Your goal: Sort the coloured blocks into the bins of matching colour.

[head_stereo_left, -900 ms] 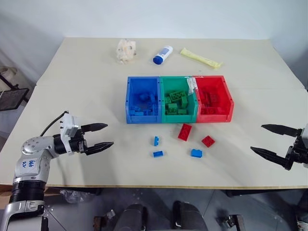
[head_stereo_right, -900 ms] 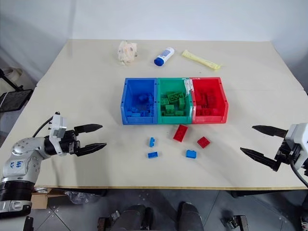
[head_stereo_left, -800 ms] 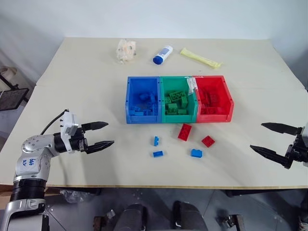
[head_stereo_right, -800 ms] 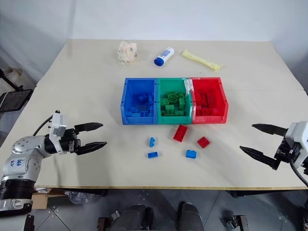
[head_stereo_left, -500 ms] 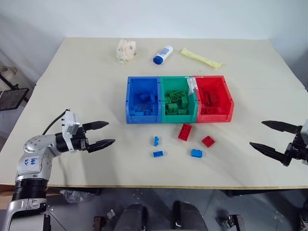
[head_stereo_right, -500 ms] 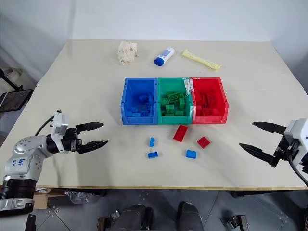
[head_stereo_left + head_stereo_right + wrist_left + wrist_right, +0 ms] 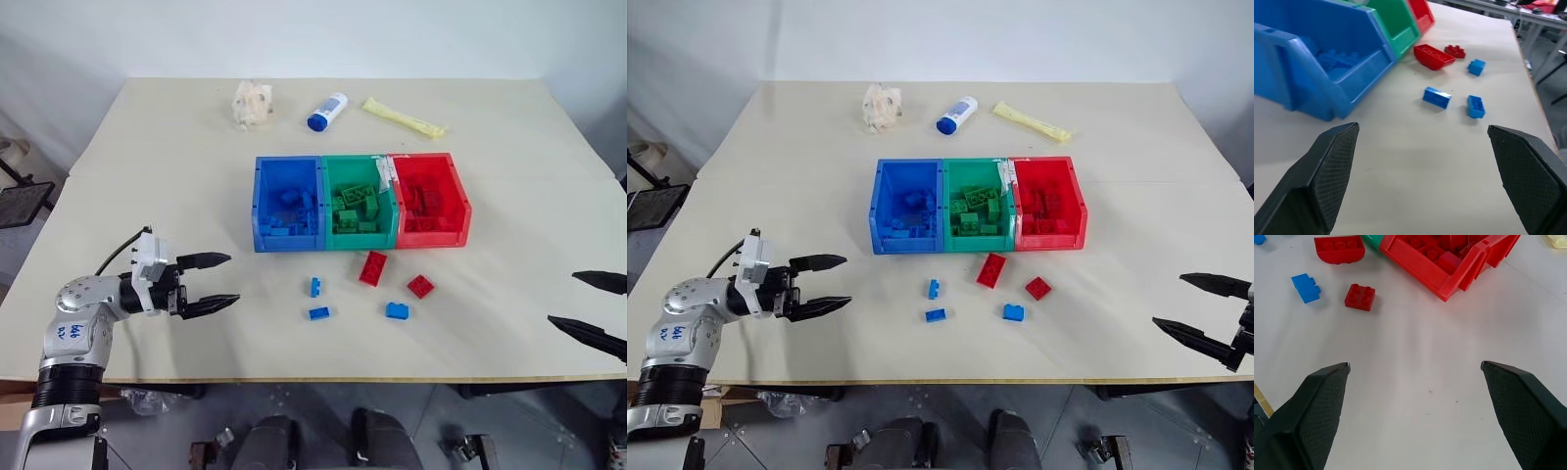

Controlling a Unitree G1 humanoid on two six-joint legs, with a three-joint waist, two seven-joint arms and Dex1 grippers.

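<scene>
I see the three joined bins mid-surface: blue bin [image 7: 287,201], green bin [image 7: 357,201] and red bin [image 7: 429,199], each already holding studded bricks of its own colour. Loose on the surface [image 7: 176,157] just in front of them lie a long red brick [image 7: 373,267], a small red brick [image 7: 421,286] and three small blue bricks [image 7: 315,286] [image 7: 318,313] [image 7: 397,310]. My left end effector [image 7: 217,282] hovers wide open and empty, well apart from them; my right end effector [image 7: 1203,309] is likewise spread and empty.
</scene>
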